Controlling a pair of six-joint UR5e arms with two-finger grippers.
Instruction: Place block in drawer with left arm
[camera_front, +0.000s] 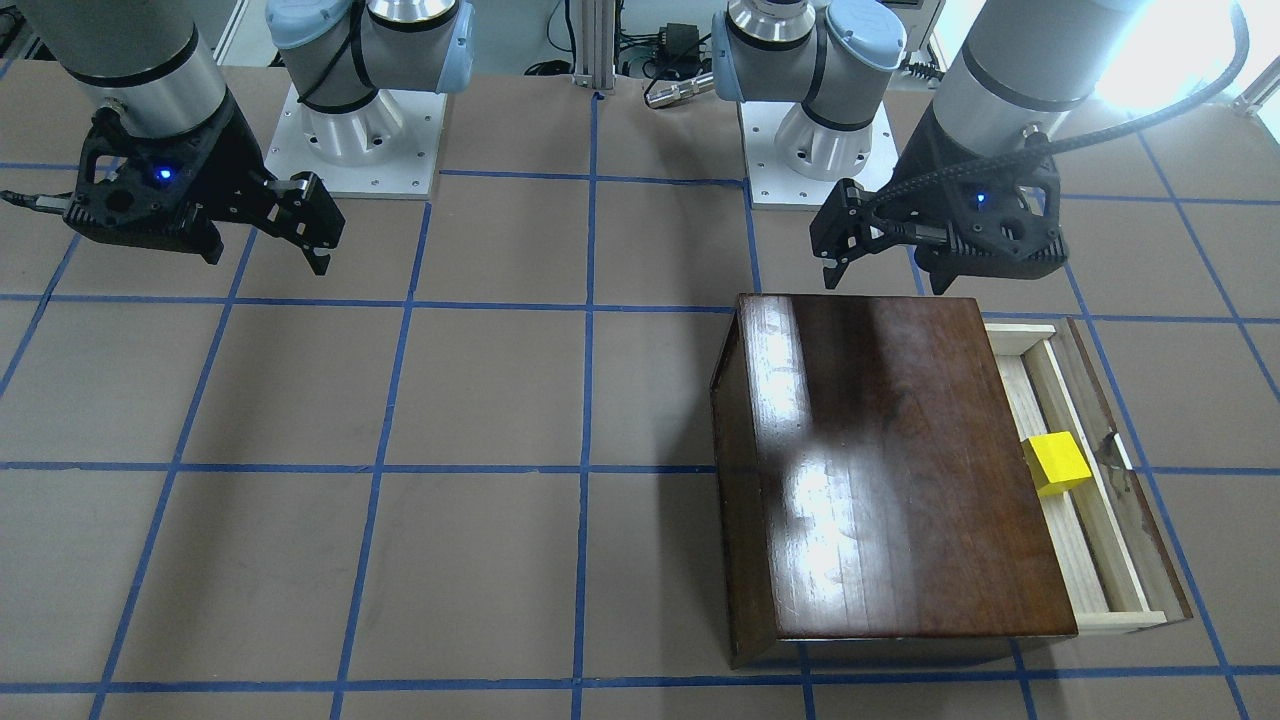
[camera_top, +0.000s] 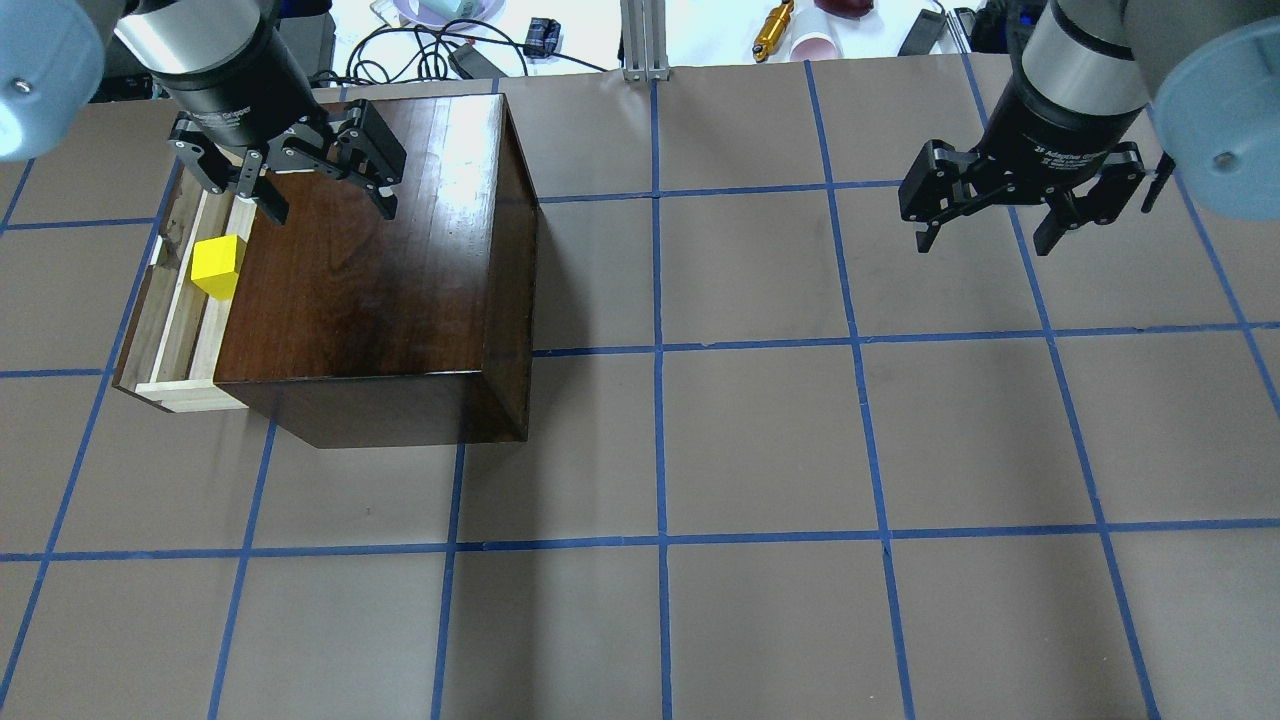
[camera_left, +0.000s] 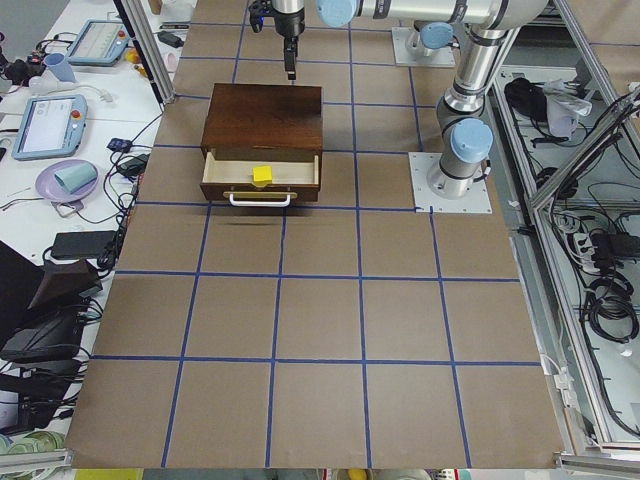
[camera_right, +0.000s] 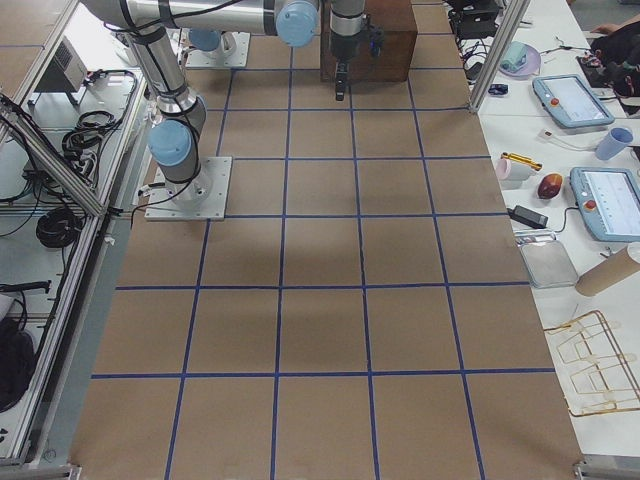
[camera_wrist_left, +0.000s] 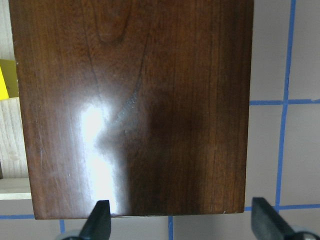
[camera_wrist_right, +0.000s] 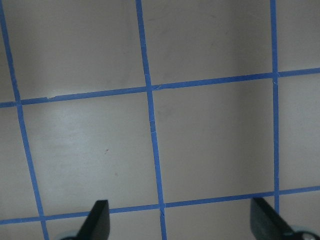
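The yellow block (camera_front: 1057, 463) lies in the open drawer (camera_front: 1092, 545), which is pulled out of the dark-brown wooden box (camera_front: 900, 450). The block also shows in the overhead view (camera_top: 217, 266) and at the left edge of the left wrist view (camera_wrist_left: 7, 78). My left gripper (camera_top: 330, 212) is open and empty, hovering above the box's top, apart from the block. In the left wrist view both of its fingertips (camera_wrist_left: 100, 216) frame the box's edge. My right gripper (camera_top: 983, 243) is open and empty above bare table, far from the box.
The brown table (camera_top: 760, 440) carries a blue tape grid. The two arm bases (camera_front: 352, 130) stand at the table's robot side. A bench with tablets, cables and cups (camera_left: 60, 150) runs along the table's side opposite the arm bases.
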